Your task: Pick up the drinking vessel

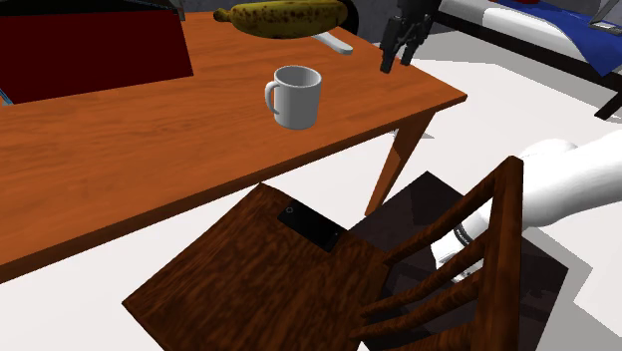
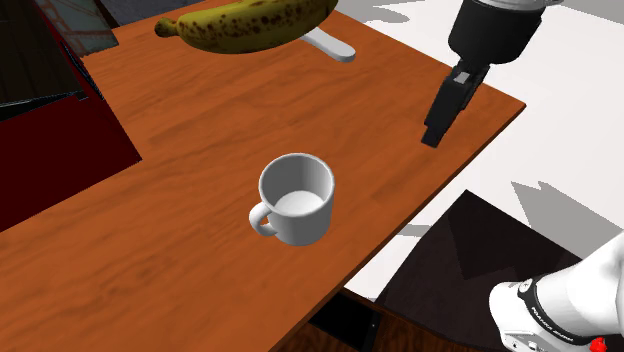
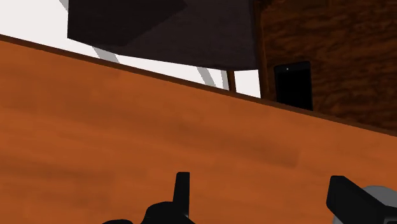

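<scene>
A white mug [image 1: 296, 97] [image 2: 297, 200] stands upright on the orange-brown wooden table [image 1: 120, 150], its handle turned toward the shoulder view's left. My black gripper [image 1: 389, 62] [image 2: 436, 132] hangs above the table near its corner, to the shoulder view's right of the mug and well apart from it. In the wrist view the gripper [image 3: 264, 198] is open: its two fingers stand wide apart over bare tabletop, with nothing between them.
A spotted banana [image 1: 284, 17] [image 2: 250, 25] and a white handle [image 1: 334, 42] lie at the table's far side. A dark red box [image 1: 90, 50] sits further left. A dark wooden chair [image 1: 299, 279] with a black phone [image 1: 314, 224] [image 3: 294, 84] on its seat stands by the table's edge.
</scene>
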